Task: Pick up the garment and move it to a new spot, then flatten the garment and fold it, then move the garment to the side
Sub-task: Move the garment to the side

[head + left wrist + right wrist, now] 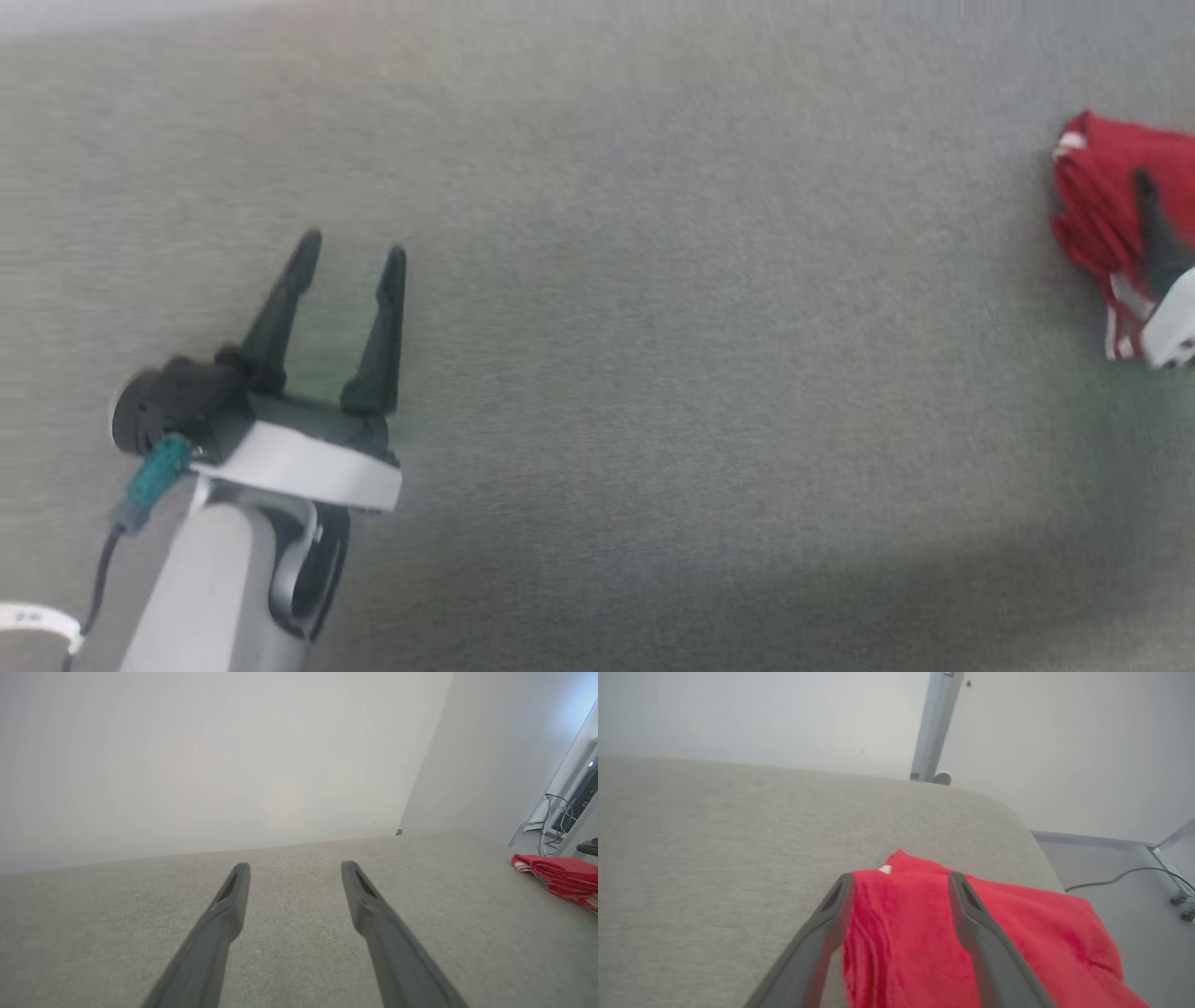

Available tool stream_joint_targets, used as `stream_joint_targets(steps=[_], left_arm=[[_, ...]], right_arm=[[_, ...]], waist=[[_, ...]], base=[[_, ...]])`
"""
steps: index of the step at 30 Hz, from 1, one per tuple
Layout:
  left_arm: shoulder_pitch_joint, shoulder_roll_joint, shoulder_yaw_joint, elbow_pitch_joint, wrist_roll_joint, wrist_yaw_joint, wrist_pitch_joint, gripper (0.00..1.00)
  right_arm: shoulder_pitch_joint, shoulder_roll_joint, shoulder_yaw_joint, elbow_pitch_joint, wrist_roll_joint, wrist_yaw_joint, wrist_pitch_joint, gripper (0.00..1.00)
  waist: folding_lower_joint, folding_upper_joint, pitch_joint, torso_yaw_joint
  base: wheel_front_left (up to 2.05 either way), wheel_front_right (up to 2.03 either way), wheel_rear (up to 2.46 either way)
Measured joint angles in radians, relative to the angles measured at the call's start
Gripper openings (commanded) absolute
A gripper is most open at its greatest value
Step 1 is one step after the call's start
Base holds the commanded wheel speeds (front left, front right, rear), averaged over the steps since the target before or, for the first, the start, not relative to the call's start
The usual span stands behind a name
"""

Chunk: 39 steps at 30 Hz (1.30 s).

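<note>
Fingers (pixel 822 938) of the right gripper (pixel 900 879) stand spread apart, clamped on nothing, with the garment (pixel 906 942) bunched beneath and between them. I cannot tell whether their tips touch the cloth. From the right wrist view, the red heap spreads from the centre toward 5 o'clock, a small white patch at its upper end.

Seen from the head, the garment (pixel 1097 196) sits at the 3 o'clock edge, white stripe trim showing at its lower side and one dark finger crossing it. It lies on a grey fabric surface (pixel 653 373) near a rounded corner. Off that corner, at 4 o'clock in the right wrist view, a cable (pixel 1111 879) trails on the floor (pixel 1111 914), and a pale post (pixel 934 723) rises at 12 o'clock.

At 8 o'clock in the head view, the left gripper (pixel 355 247) has its fingers parted and empty over bare fabric, well apart from the garment (pixel 560 872).
</note>
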Motion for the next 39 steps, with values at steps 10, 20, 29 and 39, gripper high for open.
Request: stream_joint_targets(steps=[10, 20, 29, 39], left_arm=[[0.132, -0.038, 0.043, 0.032, 0.002, 0.000, 0.000, 1.00], [0.239, -0.042, 0.093, 0.053, 0.010, 0.000, 0.000, 1.00], [0.341, -0.055, 0.144, 0.040, 0.012, 0.000, 0.000, 1.00], [0.424, -0.074, 0.177, 0.000, 0.018, 0.000, 0.000, 1.00]], right_arm=[[0.163, 0.068, 0.061, -0.117, 0.035, 0.000, -0.073, 1.00], [0.314, 0.148, 0.043, -0.198, 0.023, 0.000, -0.115, 1.00], [0.457, 0.169, -0.014, -0.300, -0.038, 0.000, -0.121, 1.00], [0.578, 0.207, -0.113, -0.457, -0.094, 0.000, -0.084, 1.00]], waist=[[0.0000, 0.0000, -0.132, 0.105], [0.0001, 0.0000, -0.247, 0.151], [0.0000, 0.0000, -0.327, 0.150], [0.0000, 0.0000, -0.358, 0.139]], base=[[0.00, 0.00, 0.00], [0.00, 0.00, 0.00], [0.00, 0.00, 0.00], [0.00, 0.00, 0.00]])
